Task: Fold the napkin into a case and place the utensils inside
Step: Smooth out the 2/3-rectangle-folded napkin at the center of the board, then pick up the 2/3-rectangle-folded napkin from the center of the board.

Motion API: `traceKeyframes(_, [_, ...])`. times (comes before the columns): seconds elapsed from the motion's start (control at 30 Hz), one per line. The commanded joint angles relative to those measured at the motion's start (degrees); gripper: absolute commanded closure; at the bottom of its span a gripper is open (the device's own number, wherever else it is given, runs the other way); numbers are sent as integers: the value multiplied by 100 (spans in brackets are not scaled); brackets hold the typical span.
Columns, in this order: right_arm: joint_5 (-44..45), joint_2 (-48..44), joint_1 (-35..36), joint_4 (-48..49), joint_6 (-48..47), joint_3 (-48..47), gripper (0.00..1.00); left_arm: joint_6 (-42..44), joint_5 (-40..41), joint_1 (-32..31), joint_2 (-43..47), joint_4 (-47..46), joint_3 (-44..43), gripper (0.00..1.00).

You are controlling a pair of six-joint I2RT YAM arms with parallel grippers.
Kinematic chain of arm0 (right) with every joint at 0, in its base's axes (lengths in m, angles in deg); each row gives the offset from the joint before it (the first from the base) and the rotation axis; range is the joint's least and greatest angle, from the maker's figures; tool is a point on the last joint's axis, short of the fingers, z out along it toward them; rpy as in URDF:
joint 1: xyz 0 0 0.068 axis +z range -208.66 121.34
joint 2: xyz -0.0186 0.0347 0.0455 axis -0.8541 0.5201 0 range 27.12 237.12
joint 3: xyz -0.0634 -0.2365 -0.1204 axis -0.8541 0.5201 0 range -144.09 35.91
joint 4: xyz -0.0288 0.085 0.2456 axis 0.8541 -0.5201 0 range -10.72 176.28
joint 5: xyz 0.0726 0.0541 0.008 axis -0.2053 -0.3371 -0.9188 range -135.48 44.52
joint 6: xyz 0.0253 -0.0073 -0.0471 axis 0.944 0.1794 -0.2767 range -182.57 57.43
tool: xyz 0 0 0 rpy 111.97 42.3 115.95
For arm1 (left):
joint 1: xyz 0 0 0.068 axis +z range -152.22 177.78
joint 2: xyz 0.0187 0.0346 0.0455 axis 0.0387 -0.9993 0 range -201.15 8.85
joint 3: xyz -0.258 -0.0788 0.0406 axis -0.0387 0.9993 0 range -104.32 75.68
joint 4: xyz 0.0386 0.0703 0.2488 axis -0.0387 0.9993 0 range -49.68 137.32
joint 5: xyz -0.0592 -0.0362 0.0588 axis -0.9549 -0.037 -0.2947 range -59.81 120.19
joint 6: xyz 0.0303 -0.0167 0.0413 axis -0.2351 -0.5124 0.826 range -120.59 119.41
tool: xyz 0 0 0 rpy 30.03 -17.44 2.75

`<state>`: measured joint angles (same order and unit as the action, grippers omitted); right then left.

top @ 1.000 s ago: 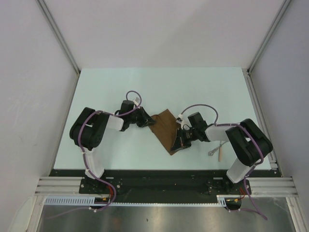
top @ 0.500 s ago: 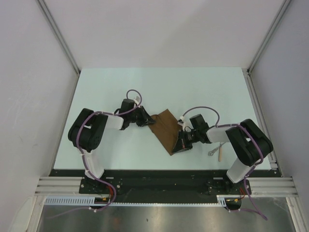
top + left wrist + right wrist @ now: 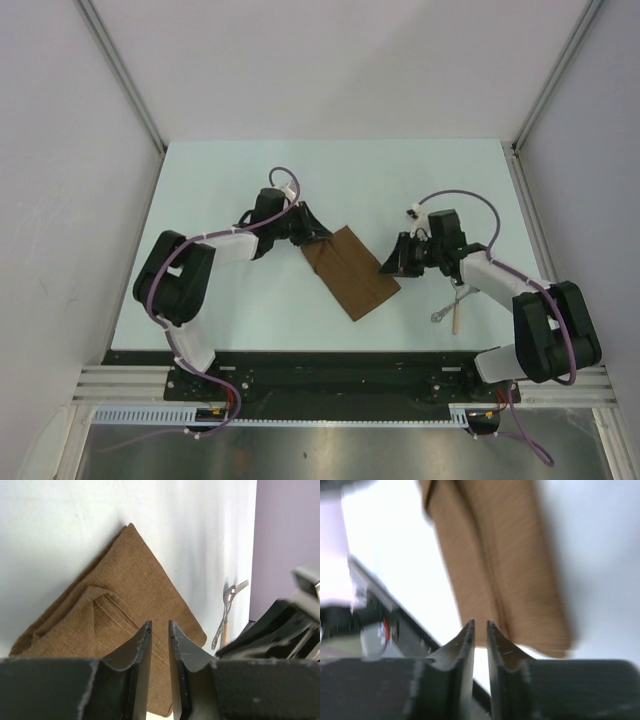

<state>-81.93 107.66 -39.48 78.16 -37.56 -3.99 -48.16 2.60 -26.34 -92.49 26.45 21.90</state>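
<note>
Left claw (image 3: 160, 625), jaws a sliver apart and gripping nothing, sits at the far-left corner of the napkin (image 3: 352, 272). Right claw (image 3: 388, 268), likewise barely parted and empty, is at the napkin's right edge. The folded napkin lies mid-counter (image 3: 420, 180), with the utensils (image 3: 452, 308) apart to its right.

Napkin (image 3: 350, 272) plain brown; utensils (image 3: 452, 308) silver, one handle pale tan; table (image 3: 400, 180) pale mint.

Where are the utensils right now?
In the top view the utensils lie on the table, right of the napkin, toward the near right corner.
</note>
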Motion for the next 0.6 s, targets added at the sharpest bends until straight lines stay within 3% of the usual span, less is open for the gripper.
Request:
traceKeyframes(0.0, [637, -152, -748, -304, -5, -308, 75, -24, 17, -14, -333, -133, -221, 77])
traceKeyframes(0.13, [569, 268, -1074, -365, -128, -536, 65, -42, 44, -49, -649, -186, -300, 78])
traceKeyframes(0.47, [595, 551, -1127, 38, -111, 95, 64, 661, 272, -93, -1187, 147, -774, 78])
traceKeyframes(0.57, [656, 551, -1127, 152, -128, 306, 64, 951, 526, -233, -784, 418, -827, 66])
